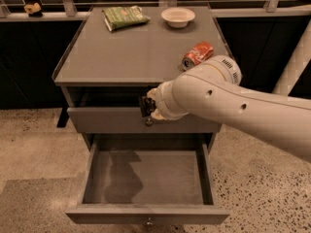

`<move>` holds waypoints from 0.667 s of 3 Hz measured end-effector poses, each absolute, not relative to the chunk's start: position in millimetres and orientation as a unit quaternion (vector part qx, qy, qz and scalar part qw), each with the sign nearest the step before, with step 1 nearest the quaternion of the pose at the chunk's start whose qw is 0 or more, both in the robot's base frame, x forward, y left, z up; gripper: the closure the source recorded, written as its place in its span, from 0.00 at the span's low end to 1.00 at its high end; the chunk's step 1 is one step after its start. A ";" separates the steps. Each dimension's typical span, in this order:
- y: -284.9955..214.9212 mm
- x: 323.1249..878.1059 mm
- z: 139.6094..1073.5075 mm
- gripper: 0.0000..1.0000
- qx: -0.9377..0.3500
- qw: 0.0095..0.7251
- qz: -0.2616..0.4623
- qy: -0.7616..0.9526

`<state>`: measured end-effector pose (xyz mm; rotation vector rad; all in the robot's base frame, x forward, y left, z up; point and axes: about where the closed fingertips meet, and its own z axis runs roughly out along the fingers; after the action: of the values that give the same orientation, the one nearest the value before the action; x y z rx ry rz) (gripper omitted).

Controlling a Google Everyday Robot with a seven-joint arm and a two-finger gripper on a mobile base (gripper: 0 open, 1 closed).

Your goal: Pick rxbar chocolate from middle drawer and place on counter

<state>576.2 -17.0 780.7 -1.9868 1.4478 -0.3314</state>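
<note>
My gripper (147,107) hangs in front of the upper drawer (104,120), just below the counter's (138,50) front edge. It is shut on a small flat black bar, the rxbar chocolate (145,105), which sticks out at its left tip. The middle drawer (146,213) is pulled wide open below the gripper, and its grey floor is bare. The white arm (233,106) comes in from the right and covers the cabinet's right front.
On the counter lie a green snack bag (125,17) at the back left, a white bowl (178,16) at the back, and a red soda can (198,55) on its side at the right, close to the arm. A white post (296,62) stands at the right.
</note>
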 end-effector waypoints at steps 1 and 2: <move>-27.1 599.8 836.9 1.00 -0.757 0.338 -0.176 0.530; -27.1 599.9 836.9 1.00 -0.757 0.338 -0.176 0.530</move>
<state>599.9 -27.1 836.9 -1.9734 1.3821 -0.4585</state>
